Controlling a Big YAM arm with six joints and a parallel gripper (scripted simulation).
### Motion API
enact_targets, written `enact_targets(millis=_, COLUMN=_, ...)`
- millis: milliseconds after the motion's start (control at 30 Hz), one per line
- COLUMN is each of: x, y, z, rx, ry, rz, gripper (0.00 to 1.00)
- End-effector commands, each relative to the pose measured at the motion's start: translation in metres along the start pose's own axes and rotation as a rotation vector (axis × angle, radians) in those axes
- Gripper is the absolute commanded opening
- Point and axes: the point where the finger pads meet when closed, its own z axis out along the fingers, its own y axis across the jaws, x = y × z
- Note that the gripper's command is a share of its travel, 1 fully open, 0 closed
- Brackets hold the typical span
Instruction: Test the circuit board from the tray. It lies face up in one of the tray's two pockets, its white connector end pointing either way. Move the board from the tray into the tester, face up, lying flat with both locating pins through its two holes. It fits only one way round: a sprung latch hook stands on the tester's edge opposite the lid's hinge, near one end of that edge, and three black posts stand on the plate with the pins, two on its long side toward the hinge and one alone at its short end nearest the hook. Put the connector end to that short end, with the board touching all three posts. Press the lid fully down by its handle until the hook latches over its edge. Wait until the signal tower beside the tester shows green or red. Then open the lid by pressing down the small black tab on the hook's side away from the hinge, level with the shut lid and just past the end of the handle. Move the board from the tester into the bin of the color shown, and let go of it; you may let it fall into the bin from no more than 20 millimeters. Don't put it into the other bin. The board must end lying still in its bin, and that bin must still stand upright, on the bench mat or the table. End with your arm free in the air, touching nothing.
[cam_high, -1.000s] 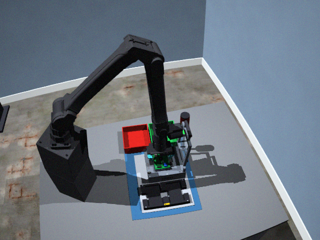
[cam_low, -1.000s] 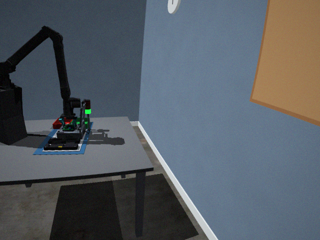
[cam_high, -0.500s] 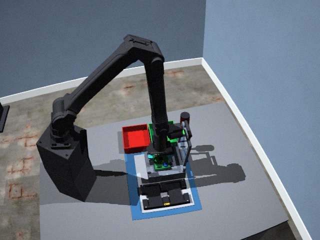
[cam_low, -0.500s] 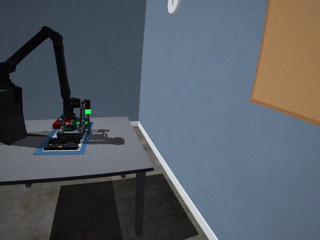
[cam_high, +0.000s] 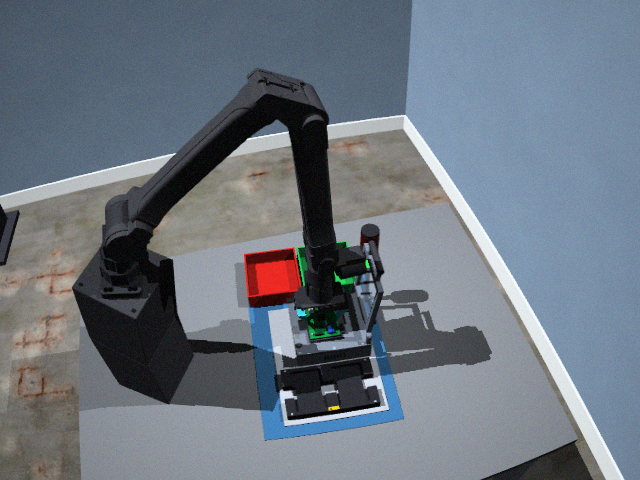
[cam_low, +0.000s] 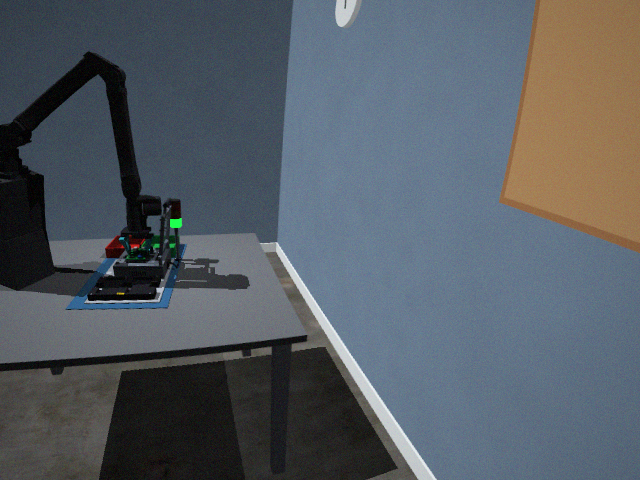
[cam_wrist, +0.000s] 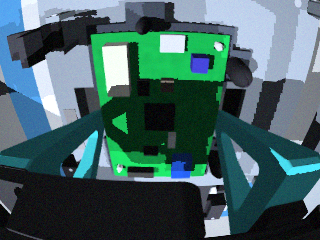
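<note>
The green circuit board (cam_wrist: 160, 100) (cam_high: 324, 326) (cam_low: 138, 254) lies face up on the tester's plate (cam_high: 281, 330), its white connector (cam_wrist: 115, 65) at the far left in the wrist view. Black posts (cam_wrist: 240, 72) (cam_wrist: 147, 24) stand against its edges. My gripper (cam_wrist: 159, 118) (cam_high: 323, 315) (cam_low: 135, 248) is low over the tester. It is open, with one teal finger on each long side of the board, close to its edges. The tester's lid (cam_high: 372, 294) stands open and upright. The signal tower (cam_low: 175, 222) (cam_high: 370, 233) shows green.
A red bin (cam_high: 272, 276) (cam_low: 114, 246) and a green bin (cam_high: 345, 280) stand side by side behind the tester. The black tray (cam_high: 330, 395) (cam_low: 121, 294), both pockets empty, lies in front of it on the blue mat (cam_high: 268, 403). The arm's base (cam_high: 129, 330) stands at the left.
</note>
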Motion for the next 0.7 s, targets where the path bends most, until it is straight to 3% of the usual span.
enact_targets(millis=0, x=0.0034, y=-0.0199, z=-0.0139, rx=0.036, ry=-0.007, rz=0.008, gripper=0.78)
enact_targets(millis=667, x=0.0034, y=-0.0199, z=-0.0139, rx=0.036, ry=-0.007, rz=0.008, gripper=0.72)
